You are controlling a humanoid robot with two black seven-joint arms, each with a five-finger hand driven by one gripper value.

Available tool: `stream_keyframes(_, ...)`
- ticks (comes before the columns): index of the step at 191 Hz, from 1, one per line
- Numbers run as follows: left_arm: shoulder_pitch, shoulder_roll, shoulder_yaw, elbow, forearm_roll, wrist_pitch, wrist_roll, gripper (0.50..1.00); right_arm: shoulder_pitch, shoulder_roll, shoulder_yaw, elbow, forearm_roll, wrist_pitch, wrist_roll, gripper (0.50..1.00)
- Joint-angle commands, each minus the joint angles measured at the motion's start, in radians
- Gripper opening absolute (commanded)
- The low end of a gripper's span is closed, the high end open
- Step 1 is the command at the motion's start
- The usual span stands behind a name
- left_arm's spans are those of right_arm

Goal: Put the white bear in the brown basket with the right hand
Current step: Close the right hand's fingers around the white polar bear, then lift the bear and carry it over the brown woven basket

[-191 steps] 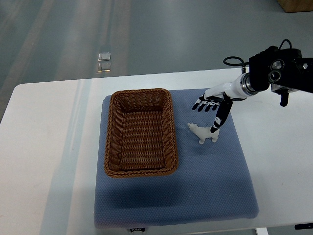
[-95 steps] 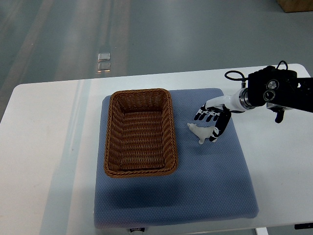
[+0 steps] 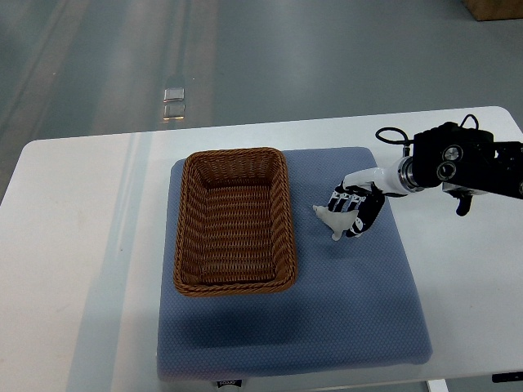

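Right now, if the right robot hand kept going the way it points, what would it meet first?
The white bear: the right robot hand already sits at it. Beyond that comes the brown basket wall, though height is unclear.

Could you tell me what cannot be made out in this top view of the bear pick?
- White bear: its rear half is covered by the right hand.
- Whether the fingers have closed on the bear: the hand's back hides the contact.
- Left arm: outside the picture.
- Small shiny object on the floor beyond the table: too small to identify.
- Label at the blue mat's near edge: too small to read.
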Motion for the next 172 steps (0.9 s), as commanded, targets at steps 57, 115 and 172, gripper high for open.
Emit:
stream_keyframes(57,0.000,0.000,0.003,0.000,0.001,-0.001,0.000,1.000,-0.034,0.000,0.000,0.000,-0.086,-0.062,0.012,0.500)
stream_keyframes(115,0.000,0.000,0.006,-0.005,0.001,-0.001,0.000,1.000,0.149,-0.155,0.081,0.069,-0.044,0.016,0.012,0.500)
stream_keyframes(172,0.000,0.000,0.005,-0.011,0.006,-0.001,0.000,1.000,0.311,-0.275,0.081,0.130,-0.001,0.076,0.012,0.500)
